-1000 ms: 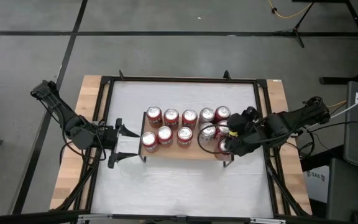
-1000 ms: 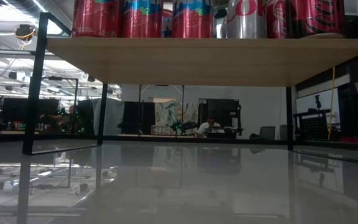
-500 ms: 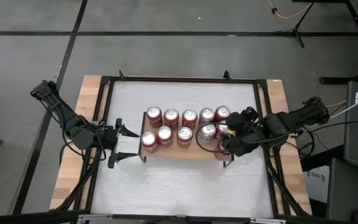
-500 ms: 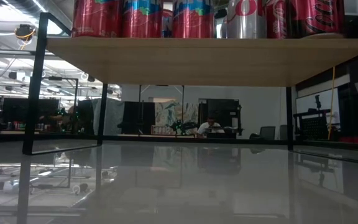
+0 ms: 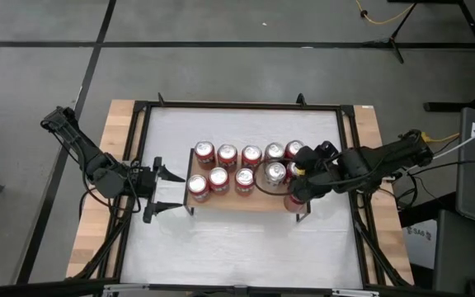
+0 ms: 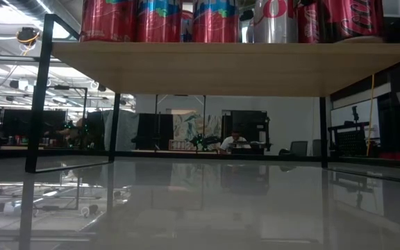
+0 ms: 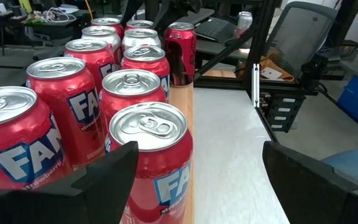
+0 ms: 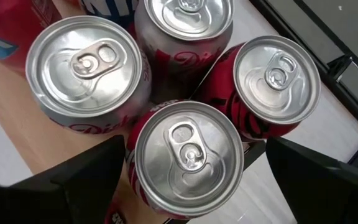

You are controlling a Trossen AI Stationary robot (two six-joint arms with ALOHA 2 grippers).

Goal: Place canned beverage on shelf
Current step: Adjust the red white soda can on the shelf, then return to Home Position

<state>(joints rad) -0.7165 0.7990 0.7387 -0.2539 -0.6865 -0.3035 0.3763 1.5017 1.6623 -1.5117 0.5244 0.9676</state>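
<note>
Right gripper (image 5: 297,183) sits over the right end of the shelf (image 5: 229,201), jaws spread wide with nothing between them; its wrist view looks straight down on a red can (image 8: 188,158) midway along the shelf's right edge, fingers either side of it but clear of the can wall. I read that as release done: can is standing upright on the plank, so the wide jaws are there to let the arm lift off without dragging it. That can stands tight against its neighbours, two silver-bodied cans (image 8: 86,68) and another red one (image 8: 278,84), all touching or nearly so. Packing is dense because the plank is small: two rows of cans (image 5: 228,167) fill most of it, with this one midway along the right end, close to the edge. Risk: any sideways motion on exit could clip it off the edge, so straight up looks safest. Left gripper (image 5: 165,190) waits just off the shelf's left end, partly open, empty, looking along the red can rows (image 7: 148,162). Low view shows the plank underside and the lower part of the cans.
</note>
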